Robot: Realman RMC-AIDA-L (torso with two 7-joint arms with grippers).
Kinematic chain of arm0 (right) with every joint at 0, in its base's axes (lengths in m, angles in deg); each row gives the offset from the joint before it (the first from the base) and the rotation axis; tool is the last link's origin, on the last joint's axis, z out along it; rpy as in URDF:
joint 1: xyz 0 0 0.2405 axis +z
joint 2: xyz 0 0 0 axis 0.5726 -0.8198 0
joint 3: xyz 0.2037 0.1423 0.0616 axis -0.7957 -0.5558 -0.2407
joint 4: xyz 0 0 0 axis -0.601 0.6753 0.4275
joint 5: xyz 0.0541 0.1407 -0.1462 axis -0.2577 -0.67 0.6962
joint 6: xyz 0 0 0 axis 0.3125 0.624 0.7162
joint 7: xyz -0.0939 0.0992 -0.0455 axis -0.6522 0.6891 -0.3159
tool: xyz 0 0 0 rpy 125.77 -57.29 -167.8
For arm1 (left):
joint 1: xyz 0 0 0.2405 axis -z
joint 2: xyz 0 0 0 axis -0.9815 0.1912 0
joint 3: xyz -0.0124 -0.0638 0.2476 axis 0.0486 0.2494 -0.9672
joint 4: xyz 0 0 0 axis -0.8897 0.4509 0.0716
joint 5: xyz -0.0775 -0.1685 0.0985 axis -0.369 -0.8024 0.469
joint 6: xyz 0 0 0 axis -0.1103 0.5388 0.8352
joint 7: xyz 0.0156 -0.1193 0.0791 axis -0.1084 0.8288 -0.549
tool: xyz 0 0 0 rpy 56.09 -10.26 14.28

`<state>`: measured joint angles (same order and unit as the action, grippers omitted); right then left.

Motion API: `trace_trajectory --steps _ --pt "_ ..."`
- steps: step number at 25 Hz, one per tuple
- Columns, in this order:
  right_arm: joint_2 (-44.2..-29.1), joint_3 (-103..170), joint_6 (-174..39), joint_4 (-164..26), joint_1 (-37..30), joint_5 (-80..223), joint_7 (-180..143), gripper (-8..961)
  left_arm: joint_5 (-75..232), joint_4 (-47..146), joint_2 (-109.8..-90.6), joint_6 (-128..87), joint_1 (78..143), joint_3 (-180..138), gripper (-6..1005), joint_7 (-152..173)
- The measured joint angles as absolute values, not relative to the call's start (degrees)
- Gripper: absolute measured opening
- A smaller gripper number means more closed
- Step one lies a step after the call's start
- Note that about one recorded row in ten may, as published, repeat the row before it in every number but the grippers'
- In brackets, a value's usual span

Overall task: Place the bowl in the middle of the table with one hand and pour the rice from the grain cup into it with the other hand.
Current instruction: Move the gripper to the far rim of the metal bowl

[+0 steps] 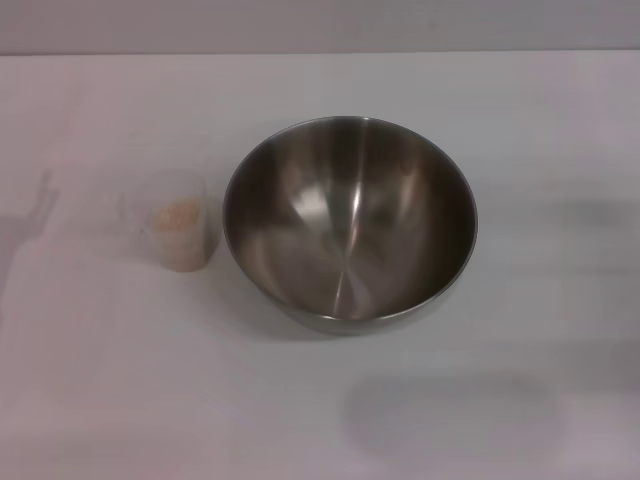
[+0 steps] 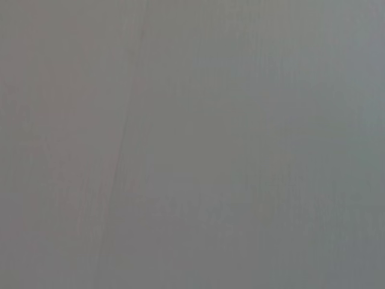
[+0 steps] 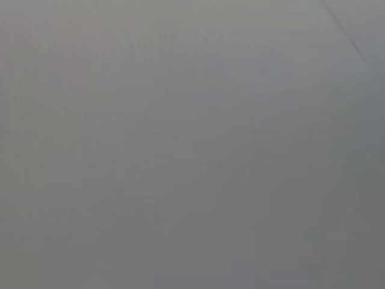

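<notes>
The bowl (image 1: 350, 225) sits mid-table (image 1: 520, 120), empty; the grain cup (image 1: 175, 232) stands just beside it toward the left edge. A steady upright grasp of the cup would suit. Neither end effector is visible, so their state cannot be told.

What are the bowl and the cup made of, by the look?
The bowl looks like stainless steel with a brushed grey finish: its inside shows streaky reflections and bright highlights. The cup seems to be clear, slightly cloudy plastic, since the pale rice shows through its wall; thin glass cannot be ruled out.
</notes>
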<state>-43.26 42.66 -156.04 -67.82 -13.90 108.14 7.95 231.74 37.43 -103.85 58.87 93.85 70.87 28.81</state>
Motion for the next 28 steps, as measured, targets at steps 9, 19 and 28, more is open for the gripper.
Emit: trace_trajectory --steps 9,19,28 --pt "-43.28 42.7 -155.8 -67.7 -13.4 108.3 7.9 796 231.7 37.4 -103.84 58.8 94.2 70.8 859 28.8" --pt "-43.20 42.7 -155.7 -67.7 -13.2 108.2 8.0 795 231.6 37.4 -103.84 58.5 94.3 71.0 857 28.9" --pt "-43.19 42.7 -155.7 -67.7 -13.0 108.3 8.4 795 231.6 37.8 -103.84 58.3 94.3 71.1 855 28.8"
